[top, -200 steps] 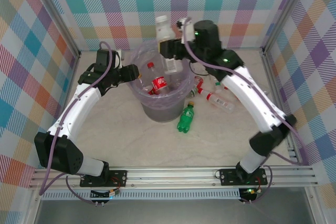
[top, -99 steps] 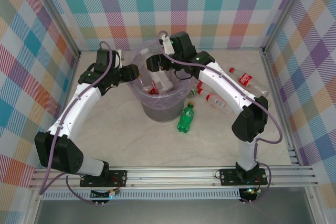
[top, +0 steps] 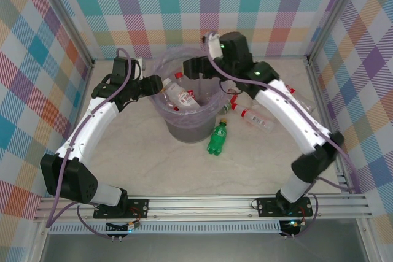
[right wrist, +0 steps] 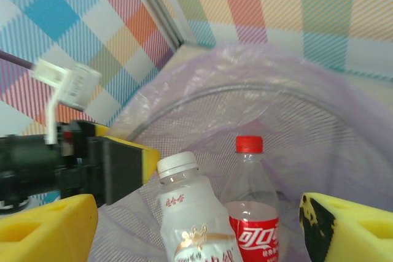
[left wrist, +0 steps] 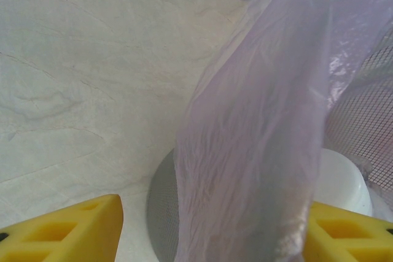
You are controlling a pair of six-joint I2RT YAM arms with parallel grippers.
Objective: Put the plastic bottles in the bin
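lavender bag (left wrist: 258,121) loose between left gripper's parted fingers; right gripper (right wrist: 196,228) wide open over bin (top: 190,129).

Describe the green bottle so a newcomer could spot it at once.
Find the round grey bin with the lavender liner at the centre of the top view. By its near right side lies the green bottle. Its neighbours, the clear bottles farther right, have red caps; it alone is green.
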